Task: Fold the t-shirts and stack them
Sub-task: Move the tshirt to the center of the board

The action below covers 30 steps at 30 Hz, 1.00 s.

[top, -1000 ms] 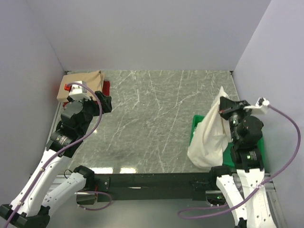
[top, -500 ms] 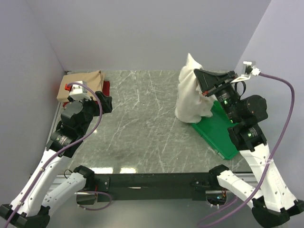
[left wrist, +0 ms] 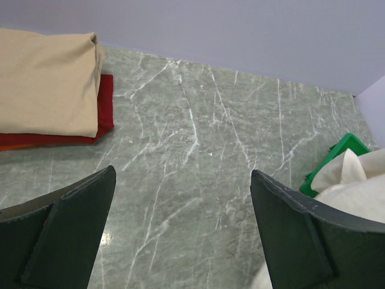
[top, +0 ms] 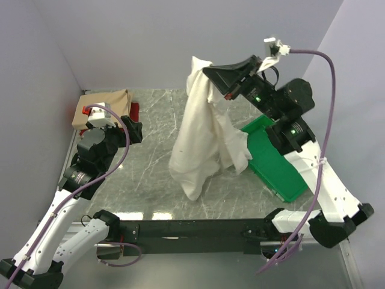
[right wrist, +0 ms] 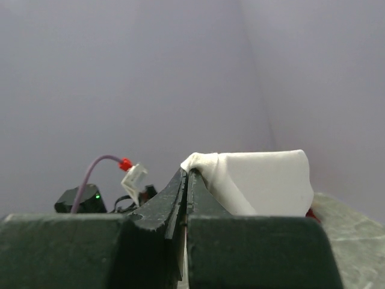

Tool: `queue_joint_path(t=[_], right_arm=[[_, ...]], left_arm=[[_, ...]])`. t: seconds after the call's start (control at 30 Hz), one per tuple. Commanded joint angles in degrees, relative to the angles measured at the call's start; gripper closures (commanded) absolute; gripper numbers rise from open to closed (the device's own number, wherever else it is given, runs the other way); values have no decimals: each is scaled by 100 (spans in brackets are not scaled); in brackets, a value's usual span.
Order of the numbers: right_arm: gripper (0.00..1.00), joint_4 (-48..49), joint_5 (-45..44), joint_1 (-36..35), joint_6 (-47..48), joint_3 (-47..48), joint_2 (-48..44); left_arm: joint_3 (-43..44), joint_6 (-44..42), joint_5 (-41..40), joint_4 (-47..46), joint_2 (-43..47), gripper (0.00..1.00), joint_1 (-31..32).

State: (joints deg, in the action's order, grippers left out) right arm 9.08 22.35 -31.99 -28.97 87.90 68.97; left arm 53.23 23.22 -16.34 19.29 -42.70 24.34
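Observation:
A large cream t-shirt (top: 201, 132) hangs high over the middle of the table, pinched at its top by my right gripper (top: 207, 71), which is shut on it. In the right wrist view the cream t-shirt (right wrist: 258, 183) drapes over the closed fingertips of the right gripper (right wrist: 187, 173). A folded tan t-shirt (top: 102, 105) lies on a folded red t-shirt (top: 135, 109) at the back left corner; both show in the left wrist view, tan t-shirt (left wrist: 48, 81) above red t-shirt (left wrist: 105, 108). My left gripper (left wrist: 180, 198) stands open over bare marble, right of that stack.
A green plastic tray (top: 274, 159) sits tilted at the right side of the table, partly under the hanging cloth; its corner (left wrist: 343, 150) shows in the left wrist view. Walls close in at back, left and right.
My right arm swung up and to the left, lifting the cream t-shirt out of the green tray until it hangs over the table's middle. The left arm has not moved.

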Motion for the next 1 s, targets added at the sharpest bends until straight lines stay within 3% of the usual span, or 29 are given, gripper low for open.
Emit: queue_joint_path(t=[0.0,0.2,0.43,0.5,0.53,0.6,0.63,0.73,0.97], right_arm=[[100,393,463,-307,181,815,204],[100,506,87,-440,234,730,389],[100,-19,-1609,-387,647,447,1091],[85,-668,-2049,-212,507,727,1705],[51,-1271,-2085,-116,385,868,2203],[26,-1994,-1815,183,33,1402,2742],[18,-2581,-1682,254,-38,1536,3214],[17,-2851,-1506,404,-144,1337,3631],[17,-2200,-1102,606,-425,-166,3545]], left_arm=[[29,-55,34,-153,16,1,-26],[21,-55,-27,-145,-10,1,-26],[38,-142,-150,-110,-159,1,-26],[56,-178,-185,-66,-239,2,-26],[73,-195,-194,-48,-317,2,-26],[91,-213,-194,4,-414,2,-26],[108,-213,-160,22,-545,2,-26],[170,-213,-107,119,-853,1,-26],[372,-152,-167,479,-1758,3,-26]])
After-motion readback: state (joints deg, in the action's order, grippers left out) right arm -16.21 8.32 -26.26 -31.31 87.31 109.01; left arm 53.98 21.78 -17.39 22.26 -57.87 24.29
